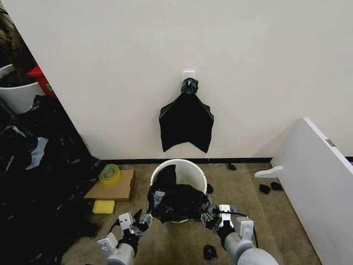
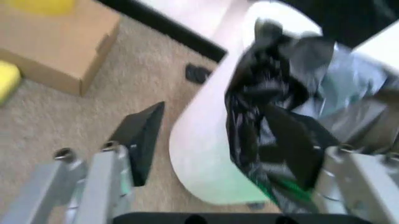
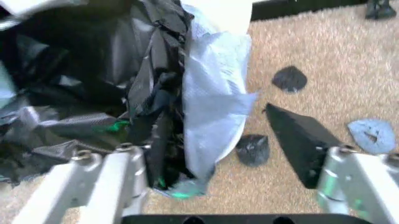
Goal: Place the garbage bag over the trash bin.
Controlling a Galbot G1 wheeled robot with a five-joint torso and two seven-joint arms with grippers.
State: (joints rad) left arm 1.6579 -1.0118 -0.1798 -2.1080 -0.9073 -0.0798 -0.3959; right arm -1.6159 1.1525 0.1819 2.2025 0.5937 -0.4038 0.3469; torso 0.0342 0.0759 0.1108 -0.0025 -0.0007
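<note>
In the head view, the trash bin stands at lower centre against the wall, with the garbage bag bunched over its near rim and spilling down the front. The left gripper and right gripper flank it at the bottom, each at an edge of the plastic.

In the left wrist view, the bag hangs over the bin's white wall at centre right; the left gripper is spread wide, one finger in the plastic, the other clear over the carpet.

In the right wrist view, the right gripper likewise gapes, the bag filling the upper left.

My judgement: the bag is draped but not stretched around the whole rim; the far side looks bare.
</note>
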